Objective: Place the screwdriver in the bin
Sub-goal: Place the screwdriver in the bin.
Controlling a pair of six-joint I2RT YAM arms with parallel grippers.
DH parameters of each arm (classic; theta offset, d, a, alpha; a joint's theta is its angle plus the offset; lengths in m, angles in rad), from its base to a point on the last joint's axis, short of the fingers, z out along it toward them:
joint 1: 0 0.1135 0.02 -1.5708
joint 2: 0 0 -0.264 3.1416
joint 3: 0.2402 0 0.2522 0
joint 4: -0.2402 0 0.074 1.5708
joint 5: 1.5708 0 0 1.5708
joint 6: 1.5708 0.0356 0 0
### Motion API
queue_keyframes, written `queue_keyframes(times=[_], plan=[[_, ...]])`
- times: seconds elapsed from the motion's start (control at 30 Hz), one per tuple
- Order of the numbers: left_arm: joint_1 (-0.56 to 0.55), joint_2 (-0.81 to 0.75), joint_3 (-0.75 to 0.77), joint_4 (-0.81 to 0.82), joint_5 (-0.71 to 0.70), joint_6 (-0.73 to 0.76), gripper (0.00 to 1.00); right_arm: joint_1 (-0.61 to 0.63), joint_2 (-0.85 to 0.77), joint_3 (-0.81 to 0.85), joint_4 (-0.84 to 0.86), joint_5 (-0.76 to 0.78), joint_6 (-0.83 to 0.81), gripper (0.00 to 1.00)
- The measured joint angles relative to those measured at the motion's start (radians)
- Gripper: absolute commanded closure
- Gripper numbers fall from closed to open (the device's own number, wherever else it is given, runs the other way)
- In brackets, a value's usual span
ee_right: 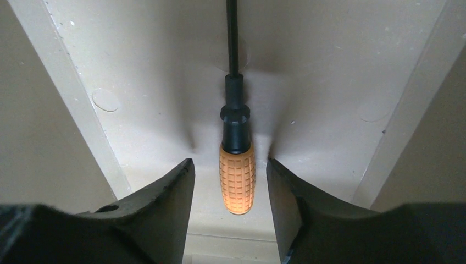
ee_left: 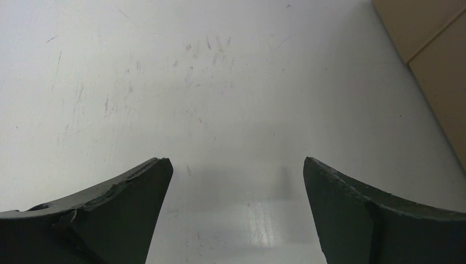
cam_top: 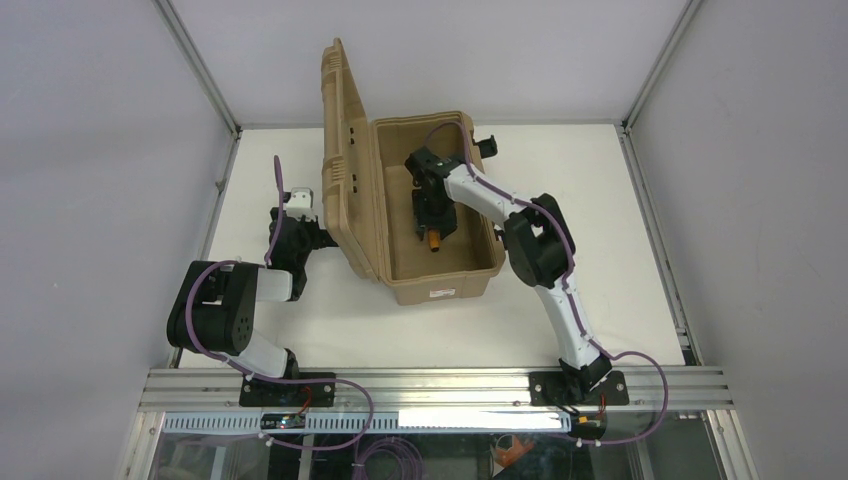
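The bin (cam_top: pixel 440 285) is a tan hard case standing open mid-table, its ribbed lid (cam_top: pixel 345 150) upright on the left. The screwdriver (cam_top: pixel 435 241) lies inside it on the floor; in the right wrist view its orange handle (ee_right: pixel 237 179) points toward the camera and its black shaft (ee_right: pixel 232 38) points away. My right gripper (cam_top: pixel 432 215) is down inside the bin, open, its jaws (ee_right: pixel 229 162) either side of the handle with a small gap on each side. My left gripper (cam_top: pixel 298 222) is open and empty (ee_left: pixel 236 160) over bare table left of the lid.
The lid's tan outer face (ee_left: pixel 434 49) is close on the right of my left gripper. The bin's inner walls (ee_right: pixel 66 82) flank my right gripper on both sides. Black latches (cam_top: pixel 487 146) sit on the bin's far right side.
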Motion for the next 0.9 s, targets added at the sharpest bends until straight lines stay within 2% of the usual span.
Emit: queue_keyframes(times=[0.23, 0.9], plan=[[0.0, 0.0, 0.0, 0.0, 0.0, 0.0, 0.01, 0.0, -0.013, 0.074, -0.053, 0.008, -0.014, 0.38], [0.0, 0.0, 0.0, 0.0, 0.0, 0.0, 0.01, -0.003, -0.179, 0.436, -0.191, 0.062, -0.103, 0.15]])
